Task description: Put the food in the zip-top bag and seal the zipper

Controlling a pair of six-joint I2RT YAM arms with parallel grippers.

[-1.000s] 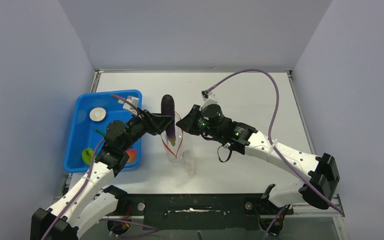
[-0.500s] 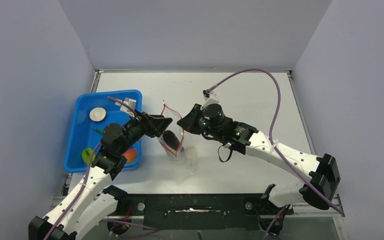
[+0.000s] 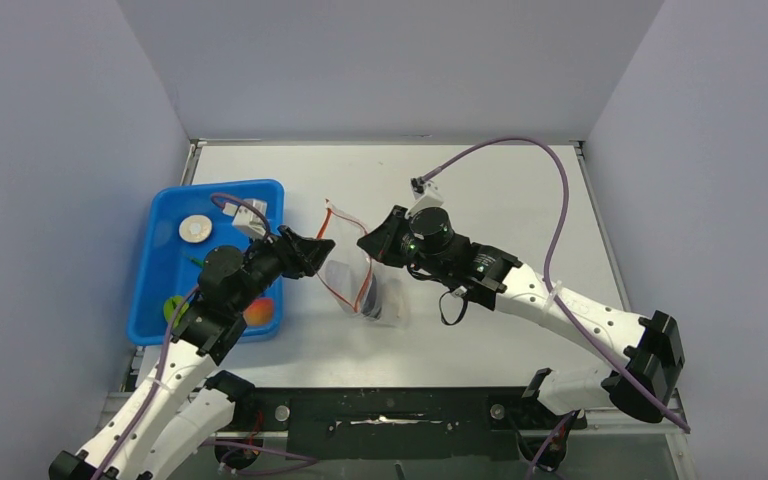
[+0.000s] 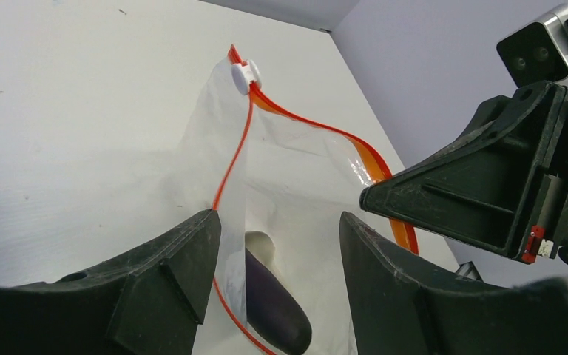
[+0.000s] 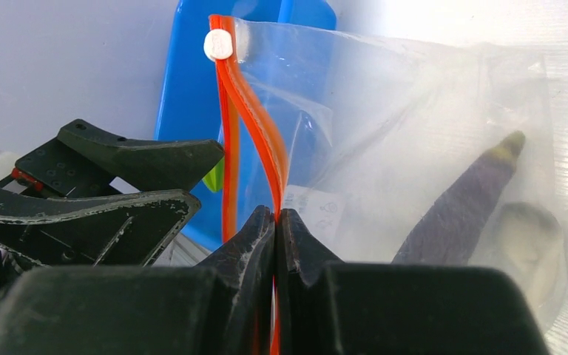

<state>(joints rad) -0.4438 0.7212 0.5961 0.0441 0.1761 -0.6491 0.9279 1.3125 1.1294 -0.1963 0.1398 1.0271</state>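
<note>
Two claws meet at the clear crinkly plastic zip-top bag (image 3: 372, 288), which sits near the middle of the white table (image 3: 500, 190), just right of the blue plastic tray (image 3: 165, 215). My right claw (image 5: 275, 216) is clamped on the thin red zipper strip (image 5: 255, 140) at the bag's mouth, with the strip pinched between its pads. My left claw (image 4: 277, 222) stands spread wide at the mouth. One lip of the strip runs just beside a finger, and I cannot tell whether it touches.

From above, the strip's long axis slants from far left to near right, with the white plastic slider (image 4: 245, 74) at the far end and the bag's body on the near-right side. Inside lies a dark purple elongated toy food (image 5: 466, 207), slantwise, its tapered yellowish tip pointing away from the strip, beside a pale rounded piece (image 5: 529, 237).

A pale disc (image 3: 195, 229), a lime-green round fruit (image 3: 174, 308) and an orange-red round fruit (image 3: 260, 312) sit in the tray. White tabletop stretches from the bag to the far and right edges, while the tray's rim is close by my left arm
</note>
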